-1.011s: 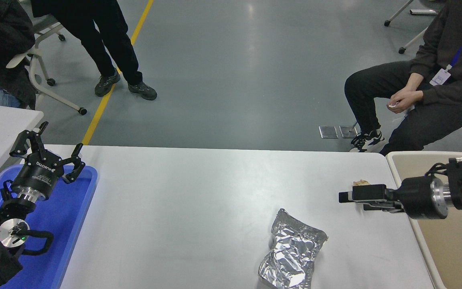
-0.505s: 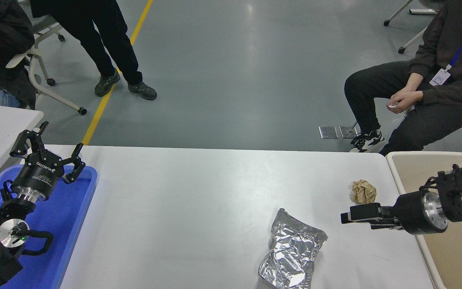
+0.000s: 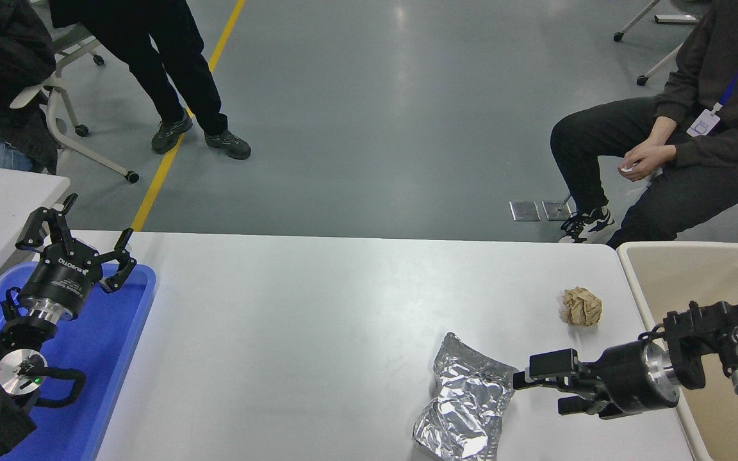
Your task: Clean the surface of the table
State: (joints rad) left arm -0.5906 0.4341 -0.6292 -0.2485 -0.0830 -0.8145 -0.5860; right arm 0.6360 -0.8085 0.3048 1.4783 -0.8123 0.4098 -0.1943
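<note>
1. Table surface (image 3: 318,320): broad white top spanning the scene, carrying a silver foil bag (image 3: 465,403) near right and a crumpled brown paper ball (image 3: 581,306) farther right.
2. Right gripper (image 3: 539,390): jaws spread, level with the bag's right edge, nothing held.
3. Left gripper (image 3: 77,243): jaws spread, parked over the blue tray (image 3: 119,346).
4. Beige bin (image 3: 683,269): right of the table.
5. Risk: slick, crinkled foil may slide away or slip from a shallow edge pinch.
</note>
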